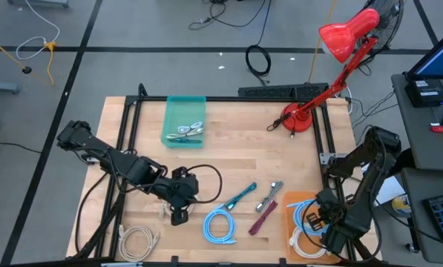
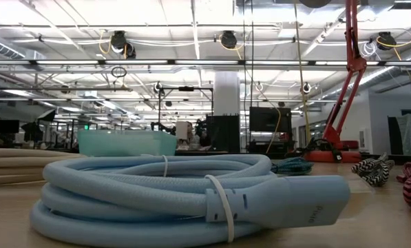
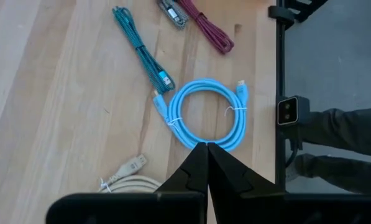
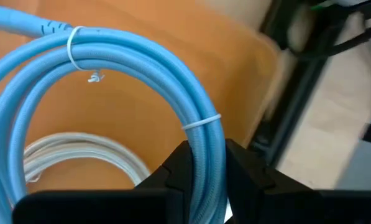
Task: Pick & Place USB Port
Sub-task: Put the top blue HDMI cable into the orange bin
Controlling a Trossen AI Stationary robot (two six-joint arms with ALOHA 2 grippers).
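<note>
Over the orange tray [image 1: 289,204] at the near right corner of your worktop [image 1: 228,148], the right pincer [image 4: 205,163] is pinching a coiled light-blue cable [image 4: 141,62] bound with white ties; its two dark fingers sit on either side of the cord. You can see a white coiled cable [image 4: 79,149] lying inside the same tray, under the blue loop.

Your left pincer [image 3: 207,163] has its fingers pressed together with nothing between them. It hangs above the near-left part of the wooden worktop, with a second light-blue coiled cable [image 1: 220,225] lying on the wood just beyond its tips. Near that coil you have a teal braided cable [image 1: 240,196], a grey-and-black braided cable [image 1: 271,194] and a maroon braided cable [image 1: 265,216], all lying apart from one another between the two arms. A cream-white coiled cable [image 1: 139,241] rests at the near left corner.

Farther back, a translucent teal bin [image 1: 185,121] holds a few small cables, and a red desk lamp [image 1: 332,55] stands on its round base at the far right edge.
</note>
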